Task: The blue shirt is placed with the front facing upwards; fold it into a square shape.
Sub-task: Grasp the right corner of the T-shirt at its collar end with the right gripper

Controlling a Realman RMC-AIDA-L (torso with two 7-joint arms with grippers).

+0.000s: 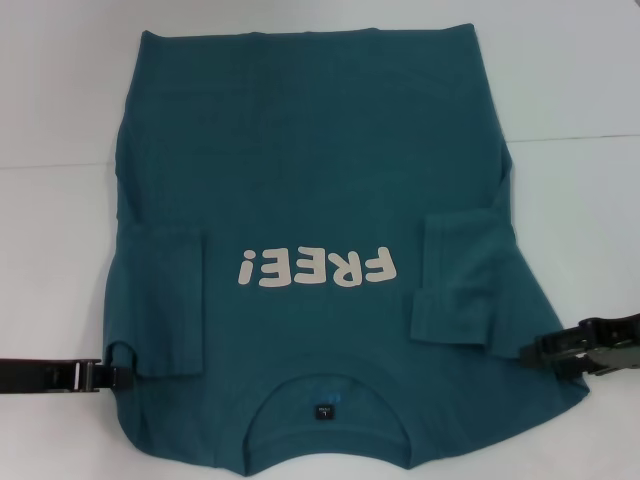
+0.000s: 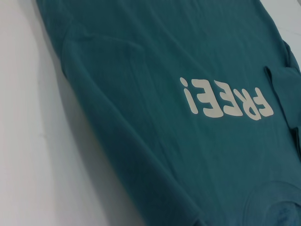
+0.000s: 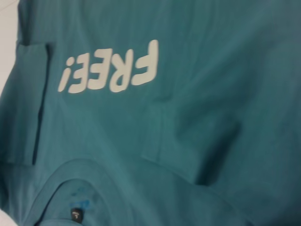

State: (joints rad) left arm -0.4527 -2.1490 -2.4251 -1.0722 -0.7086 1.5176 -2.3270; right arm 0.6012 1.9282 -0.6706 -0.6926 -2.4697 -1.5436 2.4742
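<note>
Head view: left gripper [image 1: 118,377] and right gripper [image 1: 535,357] touch blue shirt [image 1: 310,180] edges; grip unclear.

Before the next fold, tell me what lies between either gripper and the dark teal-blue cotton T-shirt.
Nothing visible. The dark teal-blue cotton T-shirt lies flat, print up, both sleeves folded inward. The left gripper is at its left edge near the collar end, the right gripper at its right edge. Only bare white table surrounds it.
</note>
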